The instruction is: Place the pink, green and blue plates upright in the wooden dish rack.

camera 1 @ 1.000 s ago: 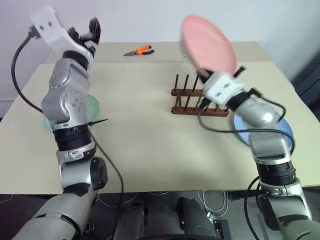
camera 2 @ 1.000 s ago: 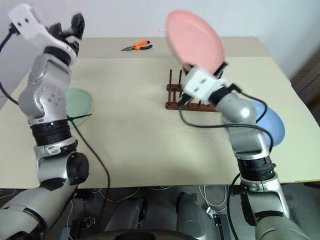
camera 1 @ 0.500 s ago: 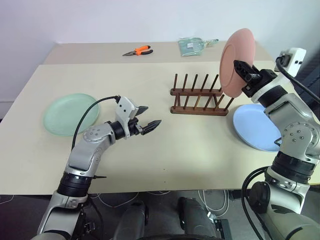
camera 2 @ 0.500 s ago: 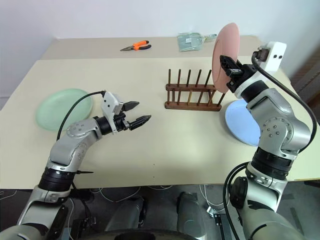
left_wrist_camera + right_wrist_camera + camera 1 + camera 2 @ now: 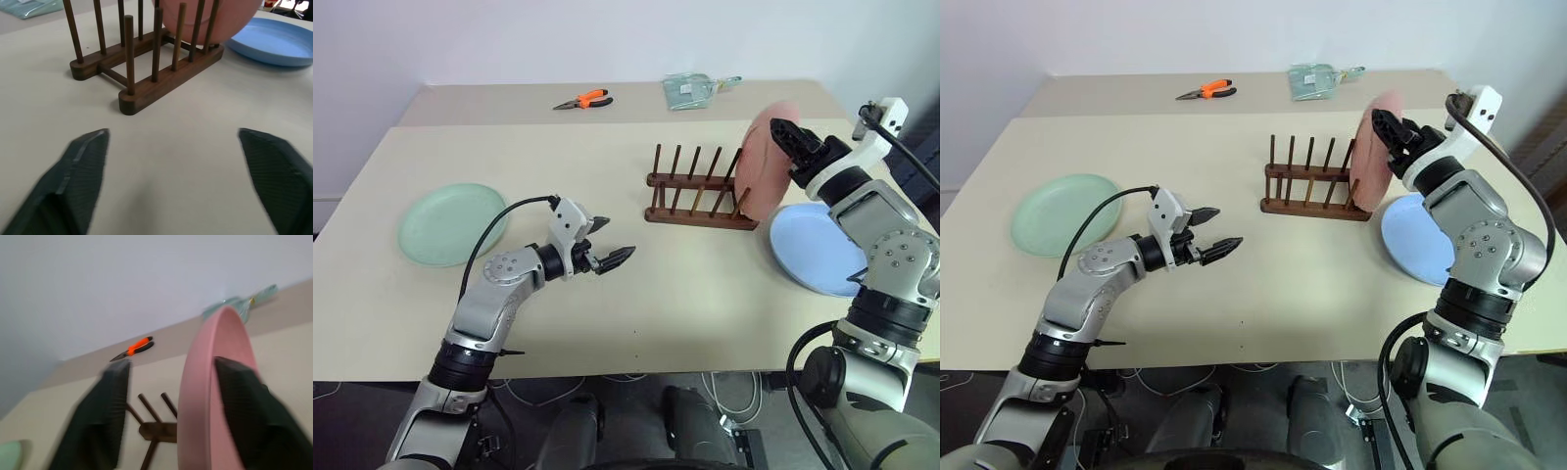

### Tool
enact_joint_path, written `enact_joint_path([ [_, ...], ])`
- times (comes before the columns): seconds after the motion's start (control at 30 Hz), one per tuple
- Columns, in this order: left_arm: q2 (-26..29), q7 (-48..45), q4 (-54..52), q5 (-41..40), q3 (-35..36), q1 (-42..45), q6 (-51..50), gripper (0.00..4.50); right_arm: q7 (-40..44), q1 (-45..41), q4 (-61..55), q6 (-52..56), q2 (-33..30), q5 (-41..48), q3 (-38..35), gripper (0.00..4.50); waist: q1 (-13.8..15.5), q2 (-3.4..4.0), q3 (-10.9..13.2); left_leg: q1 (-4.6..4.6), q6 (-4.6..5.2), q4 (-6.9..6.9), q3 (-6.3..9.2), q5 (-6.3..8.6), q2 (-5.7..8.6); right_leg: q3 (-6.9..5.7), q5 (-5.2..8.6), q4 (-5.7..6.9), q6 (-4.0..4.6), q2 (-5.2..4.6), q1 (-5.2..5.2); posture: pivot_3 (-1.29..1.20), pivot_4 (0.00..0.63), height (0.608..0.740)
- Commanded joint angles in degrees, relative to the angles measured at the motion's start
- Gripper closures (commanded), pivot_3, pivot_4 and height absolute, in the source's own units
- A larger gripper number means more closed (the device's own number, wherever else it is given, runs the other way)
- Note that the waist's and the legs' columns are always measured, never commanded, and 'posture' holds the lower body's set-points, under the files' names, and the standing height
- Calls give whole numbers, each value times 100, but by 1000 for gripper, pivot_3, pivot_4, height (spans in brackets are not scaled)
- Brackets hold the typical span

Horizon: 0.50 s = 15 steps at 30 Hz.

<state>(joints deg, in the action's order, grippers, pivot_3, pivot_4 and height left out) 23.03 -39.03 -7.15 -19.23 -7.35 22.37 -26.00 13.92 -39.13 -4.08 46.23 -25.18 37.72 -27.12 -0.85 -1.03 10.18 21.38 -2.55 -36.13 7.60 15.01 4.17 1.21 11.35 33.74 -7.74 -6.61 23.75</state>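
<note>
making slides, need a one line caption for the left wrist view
Left gripper, jaws open, faces the wooden dish rack; pink plate stands in its far slots, blue plate flat beyond.

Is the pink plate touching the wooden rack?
Touching. In the left wrist view the pink plate stands between the pegs at the far end of the wooden rack, its lower edge down among them.

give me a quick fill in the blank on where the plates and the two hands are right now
1. The plate standing on edge at the wooden dish rack is ____.
2. The green plate lies flat on the robot's ____ side of the table.
3. The blue plate lies flat beside the rack, next to the ____ plate.
4. The left hand hovers over the table with its fingers ____.

Missing words: pink; left; pink; open
</note>
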Motion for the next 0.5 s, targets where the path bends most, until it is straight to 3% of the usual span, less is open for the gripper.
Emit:
enact_joint_path([
  [0.03, -126, 609, 250, 157, 523, 259, 187, 0, 173, -85, -311, -1044, -443, -783, 413, 856, 7, 0, 0, 0, 0, -1, 0, 0, 0, 0, 0, 0, 0, 0, 0, 0, 150, 740],
  [0.1, -189, 1369, 633, 319, 1028, 498, 264, 0, 297, -134, -359, -1528, -715, -1195, 672, 856, 7, -1, 0, 0, 0, -2, 1, 0, 0, -1, 0, -1, -1, 0, -1, 0, 150, 740],
  [0.2, -178, 2609, 1126, 499, 1921, 833, 259, 0, 624, -239, -580, -2169, -1059, -1639, 1080, 40, -27, -1, 1, 0, 0, -2, 2, 0, -1, -2, 0, -1, -3, 2, 2, 0, 150, 740],
  [0.33, 50, 4218, 1482, 869, 2975, 1049, -137, 0, 1314, -215, -1094, -2802, -1308, -2157, 1990, 10, -56, -1, -1, -4, -1, 5, 0, 0, -4, -1, 0, 1, -4, 2, 5, 0, 150, 740],
  [0.5, 257, 5194, 1119, 996, 3813, 745, -886, 0, 1936, 94, -1729, -2950, -1024, -2553, 3337, 10, -15, -14, -6, -2, -2, 0, 4, 0, -3, -2, 0, 3, -5, 3, 4, 0, 150, 740],
])
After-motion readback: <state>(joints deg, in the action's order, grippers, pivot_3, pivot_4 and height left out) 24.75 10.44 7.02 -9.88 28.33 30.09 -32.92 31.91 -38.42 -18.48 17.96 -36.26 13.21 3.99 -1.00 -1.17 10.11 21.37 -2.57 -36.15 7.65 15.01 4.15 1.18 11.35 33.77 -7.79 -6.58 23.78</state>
